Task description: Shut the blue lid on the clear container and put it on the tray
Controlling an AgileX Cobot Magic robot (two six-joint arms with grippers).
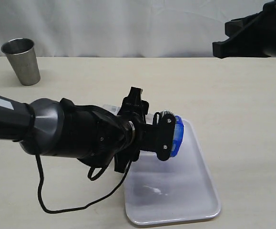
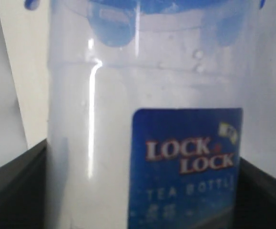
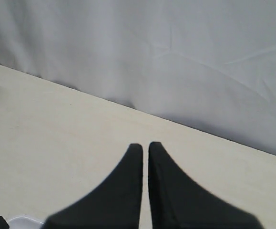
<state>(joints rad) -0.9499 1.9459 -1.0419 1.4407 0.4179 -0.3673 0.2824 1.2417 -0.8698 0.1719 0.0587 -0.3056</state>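
Note:
My left gripper (image 1: 165, 136) is closing around the clear container (image 2: 95, 143), which is tilted over the far end of the white tray (image 1: 195, 205). The blue lid (image 1: 177, 135) sits on the container's mouth and faces right. In the left wrist view the container fills the picture, with a blue "LOCK LOCK" label (image 2: 185, 167), the blue lid (image 2: 114, 26) at its end and a dark finger on each side of it. In the exterior view the fingers hide most of the container's body. My right gripper (image 1: 221, 47) hangs shut and empty at the upper right, far from the tray.
A grey steel cup (image 1: 22, 61) stands at the table's far left. The left arm's black cable (image 1: 76, 205) loops down onto the table beside the tray. A white curtain backs the table.

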